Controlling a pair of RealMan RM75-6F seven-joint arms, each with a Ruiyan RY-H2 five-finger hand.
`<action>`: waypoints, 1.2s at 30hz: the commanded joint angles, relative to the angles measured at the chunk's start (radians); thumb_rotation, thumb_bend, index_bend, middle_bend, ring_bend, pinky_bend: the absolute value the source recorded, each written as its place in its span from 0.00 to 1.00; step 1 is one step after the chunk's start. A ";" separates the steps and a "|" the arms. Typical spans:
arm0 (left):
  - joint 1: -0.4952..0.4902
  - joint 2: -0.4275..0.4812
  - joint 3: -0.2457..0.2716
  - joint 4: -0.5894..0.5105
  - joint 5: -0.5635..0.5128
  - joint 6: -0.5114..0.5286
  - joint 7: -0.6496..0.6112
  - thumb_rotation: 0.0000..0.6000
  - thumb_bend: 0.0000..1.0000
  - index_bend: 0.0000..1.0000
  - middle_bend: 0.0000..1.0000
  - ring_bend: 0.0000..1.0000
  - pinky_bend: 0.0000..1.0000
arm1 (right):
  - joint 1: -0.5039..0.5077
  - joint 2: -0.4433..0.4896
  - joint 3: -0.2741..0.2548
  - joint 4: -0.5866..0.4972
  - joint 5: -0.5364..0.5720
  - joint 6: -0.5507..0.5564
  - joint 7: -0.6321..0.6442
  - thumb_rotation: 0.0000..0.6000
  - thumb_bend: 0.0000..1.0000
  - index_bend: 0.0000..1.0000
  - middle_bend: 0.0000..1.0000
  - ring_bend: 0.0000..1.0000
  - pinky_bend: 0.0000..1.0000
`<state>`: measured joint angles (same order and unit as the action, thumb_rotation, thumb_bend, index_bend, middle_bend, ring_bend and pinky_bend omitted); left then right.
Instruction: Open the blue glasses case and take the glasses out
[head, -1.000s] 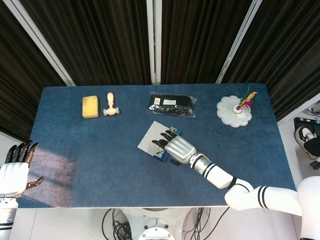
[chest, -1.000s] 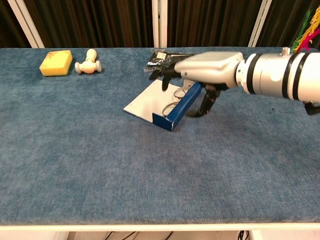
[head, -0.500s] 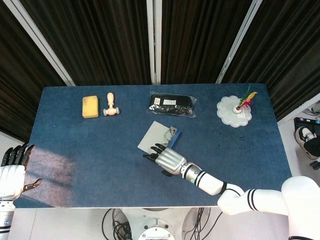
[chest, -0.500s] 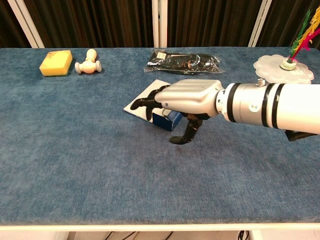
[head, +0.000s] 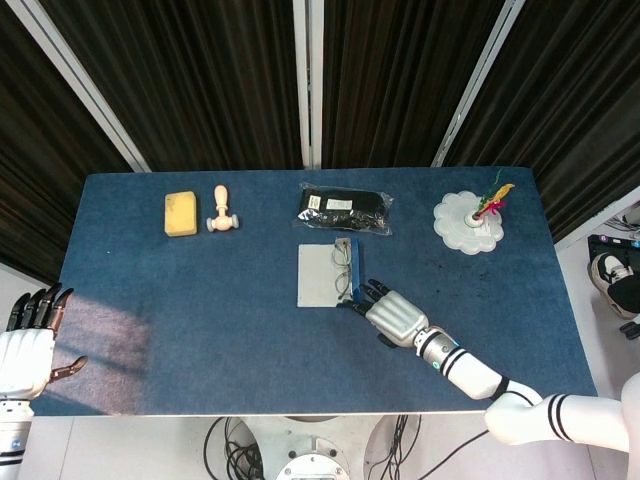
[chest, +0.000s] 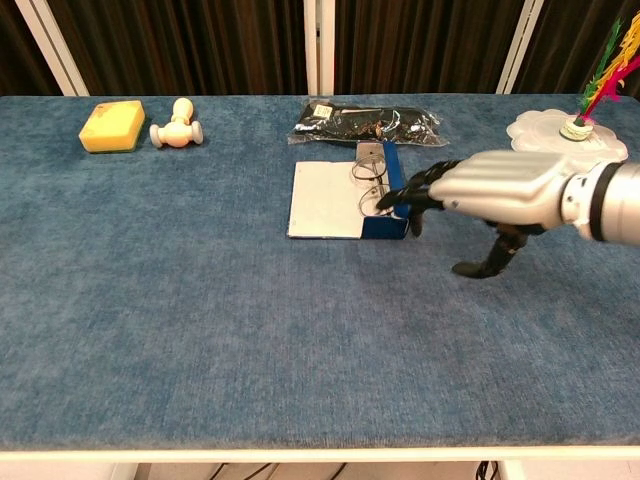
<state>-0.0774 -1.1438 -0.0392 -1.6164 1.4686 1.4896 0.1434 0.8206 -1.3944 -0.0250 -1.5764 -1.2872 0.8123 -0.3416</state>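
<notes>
The blue glasses case lies open at the table's middle, its white lid flat to the left. Wire-framed glasses rest in the blue half. In the chest view the case's blue wall stands beside the white lid, with the glasses inside. My right hand lies just right of the case, fingers stretched out, their tips touching its near right corner and holding nothing. My left hand hangs off the table's front left corner, fingers apart and empty.
A yellow sponge and a wooden roller sit at the back left. A black packet lies just behind the case. A white scalloped dish with a feathered shuttlecock stands at the back right.
The case has turned and slid right, now lying square to the table edge. My right hand has swung from above the case to its right side.
</notes>
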 joint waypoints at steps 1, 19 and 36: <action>0.001 0.002 0.000 -0.003 -0.001 0.001 0.001 1.00 0.03 0.08 0.02 0.00 0.00 | -0.050 0.044 0.033 -0.004 -0.010 0.074 0.128 1.00 0.32 0.00 0.28 0.00 0.00; -0.010 0.011 -0.007 -0.023 -0.011 -0.015 0.029 1.00 0.03 0.08 0.02 0.00 0.00 | 0.139 -0.148 0.191 0.367 0.372 -0.261 0.180 1.00 0.77 0.00 0.22 0.00 0.00; -0.024 0.013 -0.012 -0.023 -0.034 -0.042 0.033 1.00 0.03 0.09 0.02 0.00 0.00 | 0.259 -0.270 0.241 0.457 0.313 -0.324 0.214 1.00 0.71 0.00 0.21 0.00 0.00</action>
<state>-0.1010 -1.1309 -0.0515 -1.6393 1.4351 1.4473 0.1762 1.0729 -1.6589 0.2147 -1.1152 -0.9679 0.4915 -0.1263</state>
